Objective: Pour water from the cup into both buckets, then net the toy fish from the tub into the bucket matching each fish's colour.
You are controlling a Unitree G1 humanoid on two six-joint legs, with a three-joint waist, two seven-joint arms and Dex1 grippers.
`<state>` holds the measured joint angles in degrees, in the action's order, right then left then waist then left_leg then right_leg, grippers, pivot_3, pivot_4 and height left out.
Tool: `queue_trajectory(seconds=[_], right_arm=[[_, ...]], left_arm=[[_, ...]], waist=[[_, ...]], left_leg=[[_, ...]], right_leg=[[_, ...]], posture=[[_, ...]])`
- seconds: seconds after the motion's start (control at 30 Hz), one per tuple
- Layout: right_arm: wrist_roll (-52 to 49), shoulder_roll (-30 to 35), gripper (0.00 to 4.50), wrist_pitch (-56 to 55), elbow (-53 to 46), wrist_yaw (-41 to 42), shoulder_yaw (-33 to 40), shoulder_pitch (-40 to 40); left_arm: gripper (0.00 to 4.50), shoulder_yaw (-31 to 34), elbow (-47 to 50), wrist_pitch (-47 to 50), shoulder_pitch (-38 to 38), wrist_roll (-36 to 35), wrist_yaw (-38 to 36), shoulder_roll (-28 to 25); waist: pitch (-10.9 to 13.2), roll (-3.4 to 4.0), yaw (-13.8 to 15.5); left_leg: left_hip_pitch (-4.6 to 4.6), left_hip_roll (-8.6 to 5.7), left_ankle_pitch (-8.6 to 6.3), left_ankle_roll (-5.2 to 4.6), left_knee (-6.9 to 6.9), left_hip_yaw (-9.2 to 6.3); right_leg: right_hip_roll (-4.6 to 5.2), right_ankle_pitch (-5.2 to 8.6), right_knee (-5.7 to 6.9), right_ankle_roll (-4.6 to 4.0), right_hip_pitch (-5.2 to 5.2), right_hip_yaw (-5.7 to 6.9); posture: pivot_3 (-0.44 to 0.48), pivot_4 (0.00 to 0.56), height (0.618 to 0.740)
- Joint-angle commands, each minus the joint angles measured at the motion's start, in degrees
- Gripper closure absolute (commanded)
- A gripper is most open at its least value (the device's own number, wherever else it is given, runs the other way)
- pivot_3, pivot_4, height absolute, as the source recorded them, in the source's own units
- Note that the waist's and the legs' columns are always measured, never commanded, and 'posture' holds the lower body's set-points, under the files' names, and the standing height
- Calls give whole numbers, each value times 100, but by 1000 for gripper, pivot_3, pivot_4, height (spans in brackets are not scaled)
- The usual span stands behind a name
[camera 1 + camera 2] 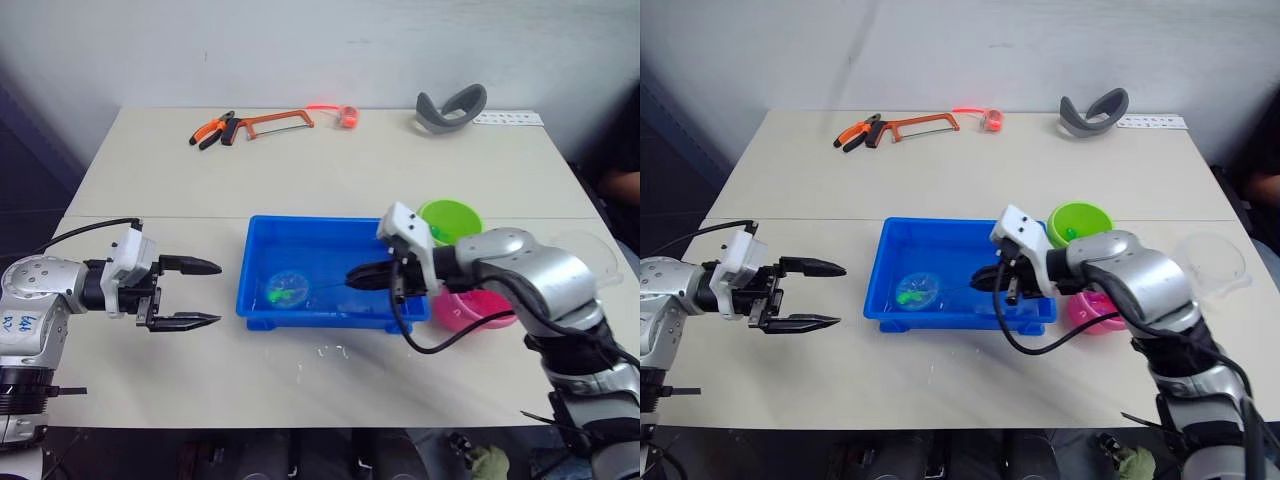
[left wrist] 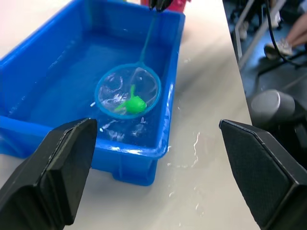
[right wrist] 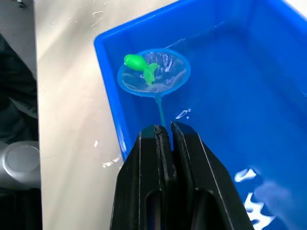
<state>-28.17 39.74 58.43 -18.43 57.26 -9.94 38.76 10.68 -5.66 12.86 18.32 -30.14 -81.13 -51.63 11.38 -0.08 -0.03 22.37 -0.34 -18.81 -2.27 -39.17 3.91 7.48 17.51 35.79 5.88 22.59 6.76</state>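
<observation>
Pink bucket (image 1: 470,310) mostly hidden behind right forearm; only lower rim and part of inside visible. Contents of pink bucket not readable. Green bucket (image 1: 450,220) partly covered by right wrist housing; small dark speck inside, too small to identify. Clear cup (image 1: 1210,262) faint behind right arm, outline hard to follow. Net (image 3: 153,72) handle end hidden between fingers of right gripper (image 3: 165,132). Left gripper (image 2: 158,158) fingers cut off by bottom edge in wrist view.

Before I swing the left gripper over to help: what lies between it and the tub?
In the left eye view, only bare table separates the open left gripper from the tub.
</observation>
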Motion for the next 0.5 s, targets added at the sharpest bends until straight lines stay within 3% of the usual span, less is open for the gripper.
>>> queue_trajectory(seconds=[0.03, 0.23, 0.5], right_arm=[[-157, 442, 4500, -294, -509, -15, 806, -442], [-308, 636, 4500, -692, -1043, -159, 1886, -1237], [-428, 872, 4500, -837, -1618, -474, 3334, -1949]], left_arm=[[65, 285, 486, 366, -65, -503, 365, 271], [65, 99, 805, 522, -67, -629, 723, 747], [65, -292, 795, 484, 498, -492, 1358, 1581]], waist=[[0, 0, 7], [-1, -1, 0], [-1, -2, 27]], left_leg=[[0, -1, -1, -1, 0, 0], [-2, 0, -2, -2, 0, 0], [-7, 0, 1, 1, 0, 5]], right_leg=[[2, 0, 0, 0, 0, -3], [3, 0, -2, 0, -3, -13], [-3, 0, 0, 0, -7, -19]], posture=[[0, 150, 740], [0, 150, 740], [0, 150, 740]])
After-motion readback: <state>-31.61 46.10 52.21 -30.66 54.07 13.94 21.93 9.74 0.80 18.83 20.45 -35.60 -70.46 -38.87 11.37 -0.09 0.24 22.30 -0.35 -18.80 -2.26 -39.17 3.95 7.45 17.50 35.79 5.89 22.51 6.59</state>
